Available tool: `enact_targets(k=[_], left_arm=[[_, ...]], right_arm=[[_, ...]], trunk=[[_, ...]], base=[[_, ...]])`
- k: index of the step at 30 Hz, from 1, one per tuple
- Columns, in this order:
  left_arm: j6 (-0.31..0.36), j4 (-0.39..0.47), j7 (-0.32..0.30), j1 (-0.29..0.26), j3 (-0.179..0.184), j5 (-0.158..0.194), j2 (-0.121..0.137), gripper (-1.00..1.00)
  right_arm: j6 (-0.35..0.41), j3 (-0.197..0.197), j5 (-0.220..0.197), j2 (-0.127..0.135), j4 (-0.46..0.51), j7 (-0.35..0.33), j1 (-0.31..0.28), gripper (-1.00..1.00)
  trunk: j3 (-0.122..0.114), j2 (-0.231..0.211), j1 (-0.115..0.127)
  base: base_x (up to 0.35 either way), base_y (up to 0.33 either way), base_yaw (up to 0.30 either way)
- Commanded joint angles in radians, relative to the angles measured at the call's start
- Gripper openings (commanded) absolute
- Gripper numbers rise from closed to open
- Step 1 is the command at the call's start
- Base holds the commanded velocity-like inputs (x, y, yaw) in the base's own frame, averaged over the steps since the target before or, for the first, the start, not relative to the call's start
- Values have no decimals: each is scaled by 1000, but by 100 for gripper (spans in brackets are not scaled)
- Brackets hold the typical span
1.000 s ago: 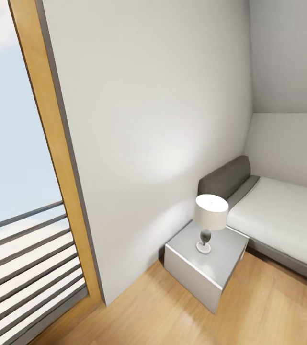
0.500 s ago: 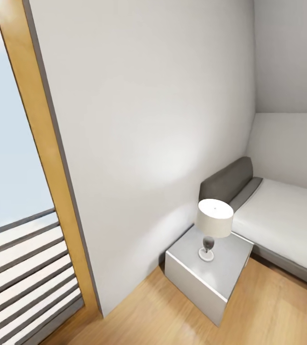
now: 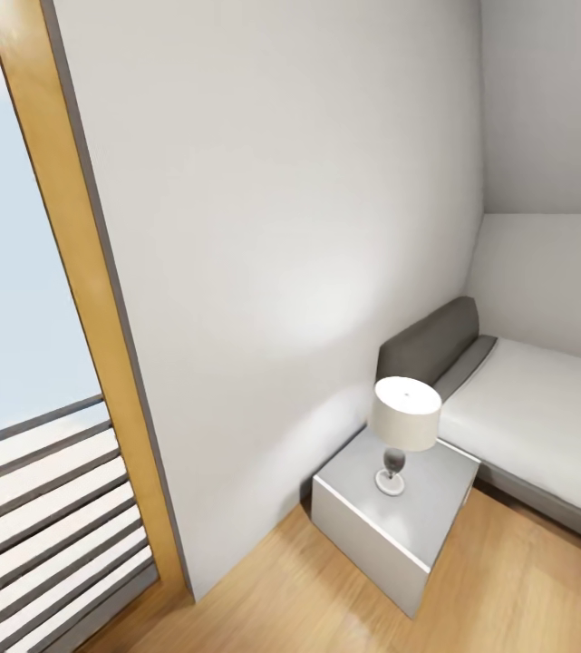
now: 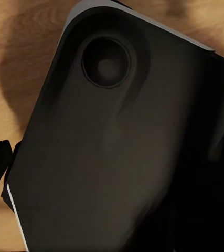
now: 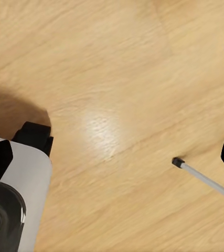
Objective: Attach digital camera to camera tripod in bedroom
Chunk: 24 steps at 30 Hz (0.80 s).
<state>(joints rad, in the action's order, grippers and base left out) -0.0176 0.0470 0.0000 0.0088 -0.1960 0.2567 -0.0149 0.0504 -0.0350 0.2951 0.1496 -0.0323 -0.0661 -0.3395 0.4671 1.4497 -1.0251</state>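
Right claw (image 5: 112, 152) open above floor, tripod leg (image 5: 203, 178) between (black-footed).

Over the last second the head camera swung slightly — the wooden door frame (image 3: 72, 272) now sits further toward the left edge. The square white bedside table (image 3: 390, 526) and its white-shaded lamp (image 3: 404, 417) sit a little further right — the swing has since settled.

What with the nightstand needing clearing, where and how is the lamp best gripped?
Probably by the slim dark stem of the lamp, between shade and round base, coming in level from the open floor side. The lamp stands upright, its wide shade overhangs the stem and blocks a grip from above, and the wall closes off the back.
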Motion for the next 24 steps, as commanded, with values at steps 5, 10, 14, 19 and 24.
enact_targets(k=[5,10,14,19,24], left_arm=[[-1,2,0,1,-5,4,0,100],[-1,2,0,1,-5,5,1,100],[-1,2,0,1,-5,5,1,100],[-1,2,0,0,-5,5,1,100],[-1,2,0,1,-5,5,0,100]], right_arm=[[3,-3,5,0,-1,-3,-1,100],[4,-3,5,-1,-1,-3,-1,100],[6,-3,5,-1,-1,-3,-1,100],[6,-3,5,-1,-1,-3,-1,100],[6,-3,5,-2,-1,-3,-1,100]], trunk=[[1,0,0],[1,0,0],[1,0,0],[1,0,0],[1,0,0]], base=[[0,-131,0],[0,-86,0],[0,-15,0],[0,-3,0],[0,-16,0]])
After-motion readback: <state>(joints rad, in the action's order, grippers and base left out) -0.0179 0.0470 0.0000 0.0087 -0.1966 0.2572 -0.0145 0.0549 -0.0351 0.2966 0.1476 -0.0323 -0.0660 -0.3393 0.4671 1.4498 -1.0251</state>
